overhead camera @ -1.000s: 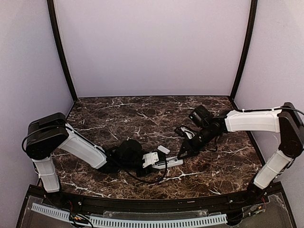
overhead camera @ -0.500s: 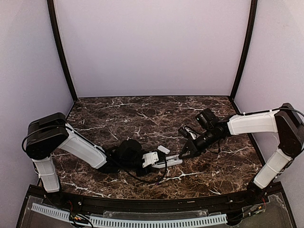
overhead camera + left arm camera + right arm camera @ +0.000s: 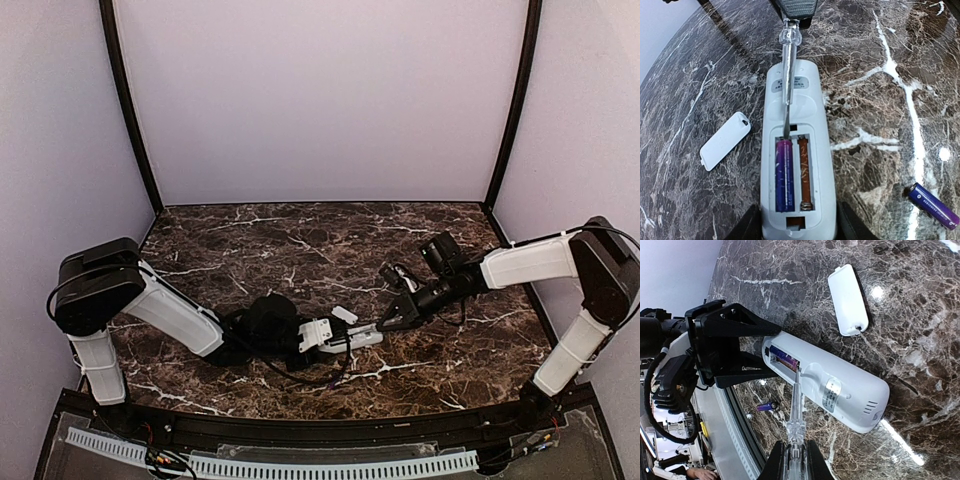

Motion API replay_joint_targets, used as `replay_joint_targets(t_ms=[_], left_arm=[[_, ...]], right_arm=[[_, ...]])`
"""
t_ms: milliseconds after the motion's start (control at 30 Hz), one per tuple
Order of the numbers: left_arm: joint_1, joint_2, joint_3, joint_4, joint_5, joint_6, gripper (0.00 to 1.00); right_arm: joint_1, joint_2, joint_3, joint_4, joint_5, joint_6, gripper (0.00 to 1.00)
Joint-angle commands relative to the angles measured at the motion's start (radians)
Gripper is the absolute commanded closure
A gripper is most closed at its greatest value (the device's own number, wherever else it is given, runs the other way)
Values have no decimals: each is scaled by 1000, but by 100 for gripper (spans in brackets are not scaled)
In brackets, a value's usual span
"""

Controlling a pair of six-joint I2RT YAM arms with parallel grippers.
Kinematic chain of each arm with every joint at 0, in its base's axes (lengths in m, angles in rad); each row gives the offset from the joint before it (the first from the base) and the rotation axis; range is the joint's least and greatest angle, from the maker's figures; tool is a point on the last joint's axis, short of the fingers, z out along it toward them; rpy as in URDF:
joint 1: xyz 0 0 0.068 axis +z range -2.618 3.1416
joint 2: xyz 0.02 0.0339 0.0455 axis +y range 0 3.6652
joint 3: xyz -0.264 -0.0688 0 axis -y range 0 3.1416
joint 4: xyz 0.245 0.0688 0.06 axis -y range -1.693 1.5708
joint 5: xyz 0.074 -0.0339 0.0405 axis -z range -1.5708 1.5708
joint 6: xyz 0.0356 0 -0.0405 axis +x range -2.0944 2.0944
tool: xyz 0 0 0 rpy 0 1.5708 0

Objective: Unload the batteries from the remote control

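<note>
While the remote [image 3: 819, 150] lies back-up on the marble table [image 3: 890, 100], the left gripper [image 3: 798, 227] has its jaws clamped on the end at 6 o'clock in the left wrist view, one dark finger against each long side. The remote's other end points to 12 o'clock, and its battery bay is uncovered.

One battery [image 3: 783, 175], purple, sits in the bay's 9 o'clock slot. The 3 o'clock slot beside it is bare, with a coppery strip showing along its floor. A loose battery [image 3: 934, 206] lies on the table at about 4 o'clock from the remote, apart from it. The small white cover [image 3: 725, 141] lies flat on the table at 9 o'clock from the remote, near it but not touching.

The right gripper [image 3: 795, 460] comes in from 3 o'clock in the top view, and its jaws are closed tight on the clear handle of a thin screwdriver [image 3: 796, 410]. The metal shaft runs down across the remote's back. Its tip is at the 12 o'clock end of the bay, right by the end of the seated battery; whether it touches the battery I cannot tell.
</note>
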Motion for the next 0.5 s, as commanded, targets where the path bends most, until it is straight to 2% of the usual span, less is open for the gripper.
replay_joint_targets(t_ms=[0, 267, 467], left_arm=[[-27, 24, 33, -28, 44, -21, 100], [-27, -1, 16, -6, 33, -128, 100], [-27, -3, 45, -29, -9, -240, 99]], right_arm=[[17, -19, 28, 24, 74, 34, 100], [46, -175, 123, -250, 231, 101, 100], [134, -251, 171, -376, 308, 182, 100]])
